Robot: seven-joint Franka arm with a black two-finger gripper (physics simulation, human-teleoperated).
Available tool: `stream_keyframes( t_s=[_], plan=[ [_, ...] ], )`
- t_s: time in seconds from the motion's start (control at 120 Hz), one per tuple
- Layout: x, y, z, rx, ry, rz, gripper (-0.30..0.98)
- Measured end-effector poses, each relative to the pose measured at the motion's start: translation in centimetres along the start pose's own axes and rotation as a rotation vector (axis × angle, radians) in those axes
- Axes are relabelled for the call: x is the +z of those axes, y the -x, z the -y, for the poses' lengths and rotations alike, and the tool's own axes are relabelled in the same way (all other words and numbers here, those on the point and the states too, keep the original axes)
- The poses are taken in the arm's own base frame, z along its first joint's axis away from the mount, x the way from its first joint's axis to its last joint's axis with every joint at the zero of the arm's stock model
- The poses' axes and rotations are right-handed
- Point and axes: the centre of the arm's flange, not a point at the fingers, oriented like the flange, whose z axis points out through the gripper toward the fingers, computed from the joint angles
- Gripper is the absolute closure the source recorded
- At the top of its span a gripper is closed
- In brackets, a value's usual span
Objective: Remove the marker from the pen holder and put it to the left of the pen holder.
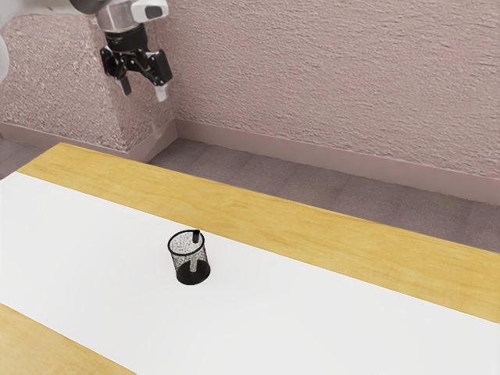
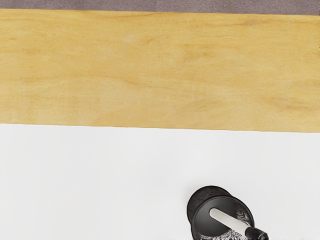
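Marker is leaning, dark end up, inside the black mesh pen holder, poking above its rim, while the open claw is hanging higher than the holder, toward the exterior view's left.

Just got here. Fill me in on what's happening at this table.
Nothing is being handled right now. My gripper hangs in the air, its fingers apart and nothing between them. The marker is in the black mesh pen holder, leaning, with its black end poking up past the rim. The holder stands on the white strip of the wooden table. The job is to take the marker out and lay it left of the holder; that isn't done yet.
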Motion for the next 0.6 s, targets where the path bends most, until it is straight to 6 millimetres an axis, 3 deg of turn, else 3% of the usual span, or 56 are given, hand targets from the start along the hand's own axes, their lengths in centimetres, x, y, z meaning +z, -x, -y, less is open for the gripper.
stream_keyframes(
  t_s=[0.283,0.367,0.433,0.508,0.6],
  plan=[
    [0.2,0.0,0.0,0.062,0.004,0.011,0.00],
    [0.3,-1.3,-1.2,0.088,0.005,-0.046,0.00],
    [2.9,-3.9,-2.3,0.110,0.006,-0.091,0.00],
    [7.8,-7.1,-3.3,0.127,0.010,-0.113,0.00],
    [12.7,-9.4,-4.4,0.141,0.019,-0.131,0.00]
  ],
)
